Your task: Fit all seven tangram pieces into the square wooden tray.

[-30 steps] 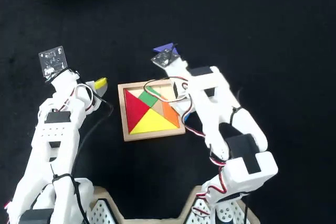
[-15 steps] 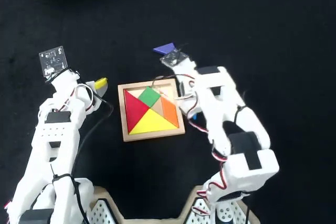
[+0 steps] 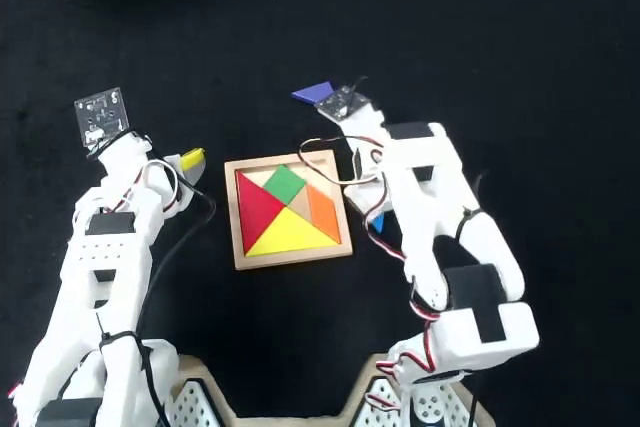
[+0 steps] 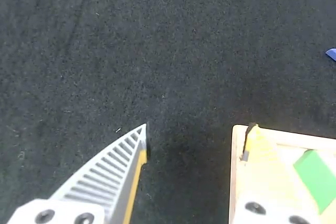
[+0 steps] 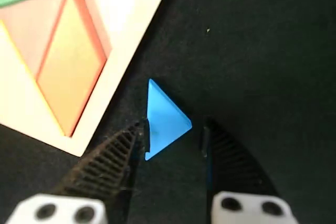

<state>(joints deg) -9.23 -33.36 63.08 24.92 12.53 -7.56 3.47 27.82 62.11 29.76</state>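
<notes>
In the high view, the tray (image 3: 240,247) is sitting mid-table (image 3: 520,67) with red (image 3: 257,209), yellow (image 3: 290,235), green (image 3: 285,184) and orange (image 3: 322,209) pieces in it, and bare wood is showing at its far right corner. The right arm (image 3: 420,197) is hanging just outside the tray's right edge, where a sliver of the blue triangle (image 3: 378,221) is peeking out. A purple piece (image 3: 313,93) is lying beyond the far right corner, well apart. The left arm (image 3: 110,237) is waiting off the tray's left edge. In the left wrist view, the left gripper (image 4: 198,129) is gaping wide and holding nothing, hovering over cloth by a tray corner. In the right wrist view, the right gripper (image 5: 173,129) is spread around the blue triangle, which is lying flat on the cloth just beside the tray's rim. One finger (image 5: 123,148) is about touching an edge while the other is standing a little off, so nothing is being squeezed yet. The piece is looking thin, stiff, light and smooth. Its sides are not running parallel, so it is probably going to twist or squirt out under a pinch. Closing low against the cloth, one finger on the long side and the other on the opposite corner, is looking safest.
</notes>
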